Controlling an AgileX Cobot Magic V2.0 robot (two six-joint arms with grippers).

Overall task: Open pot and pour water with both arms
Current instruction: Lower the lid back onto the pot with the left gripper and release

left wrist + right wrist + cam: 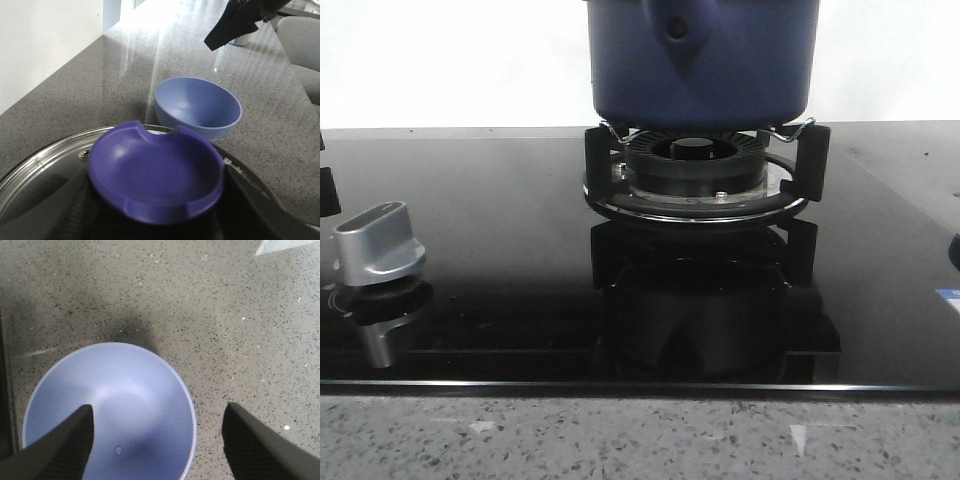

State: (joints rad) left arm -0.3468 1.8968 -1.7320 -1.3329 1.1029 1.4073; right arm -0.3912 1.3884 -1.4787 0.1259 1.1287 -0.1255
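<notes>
Front edge: Nearest to us in the front view is a speckled stone table (620, 440), then a shiny black glass stove top (500, 250).
Knob: A silver knob (378, 243) stands on the glass at our left, well apart from the burner.
Burner: The black ring grate (705, 170) sits in the middle of the glass, with prongs sticking up.
Pot: The pot (700, 60) is on the grate. It is big, round and dark blue, and its top is cut off in the front view.
How it feels: We think it is heavy, more so with water in it. The sides look smooth and slippery, so the handle mount (677, 28) on its side is the best place to grab.
Left pincer: The left pincer (155, 227) seems to hold the blue knob (157, 172) of the glass lid (45, 170), though the grip itself is mostly hidden.
Right pincer: The right pincer (157, 442) is spread wide over the light blue bowl (145, 390) and holds nothing.
Room: The bowl sits on bare stone just beyond the lid. A wall runs along the table's far side, and a seat stands past the bowl. Bumping the prongs could tip the pot.
</notes>
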